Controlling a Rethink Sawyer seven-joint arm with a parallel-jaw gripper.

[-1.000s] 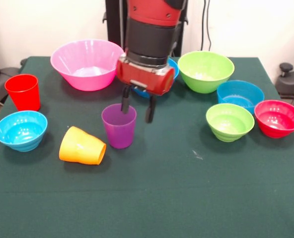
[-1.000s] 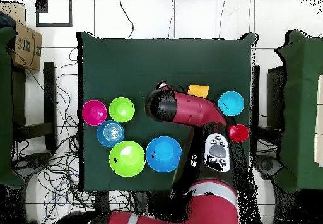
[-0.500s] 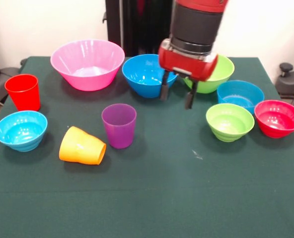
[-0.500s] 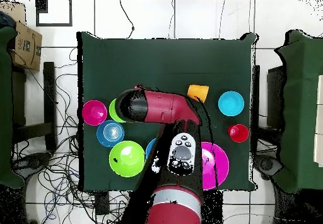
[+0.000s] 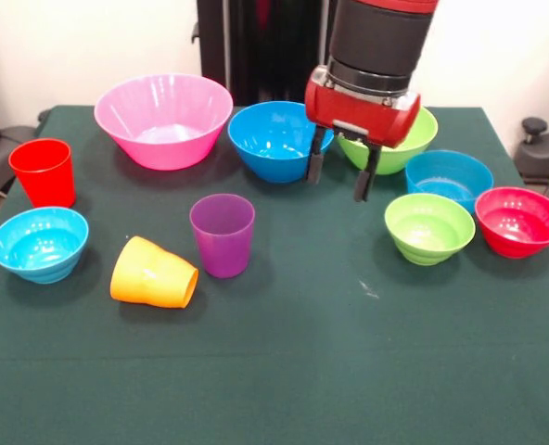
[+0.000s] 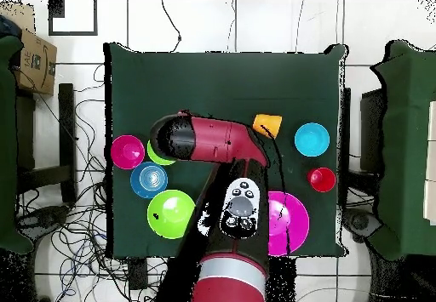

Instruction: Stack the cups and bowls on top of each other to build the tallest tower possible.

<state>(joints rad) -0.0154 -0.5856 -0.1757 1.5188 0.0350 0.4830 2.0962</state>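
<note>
From the front, the hand (image 5: 340, 178) hangs right of centre in the upper half, fingers spread and empty, above the worktop (image 5: 284, 371) between the mid-sized blue bowl (image 5: 273, 139) and the small lime green bowl (image 5: 428, 227); the purple cup (image 5: 223, 234) stands upright at centre left, the orange cup (image 5: 154, 273) lies tipped over beside it, the red cup (image 5: 43, 171) stands at far left; nothing is stacked yet; the hand seems bound for a right-hand bowl, so it should straddle one rim wall squarely and close low on it; half a second ago it hung slightly further left, and a second ago over the purple cup. From overhead, the arm (image 6: 213, 141) covers the middle, hiding the purple cup; the orange cup (image 6: 267, 125) peeks out at upper centre; the arm reaches a little further left than before.
</note>
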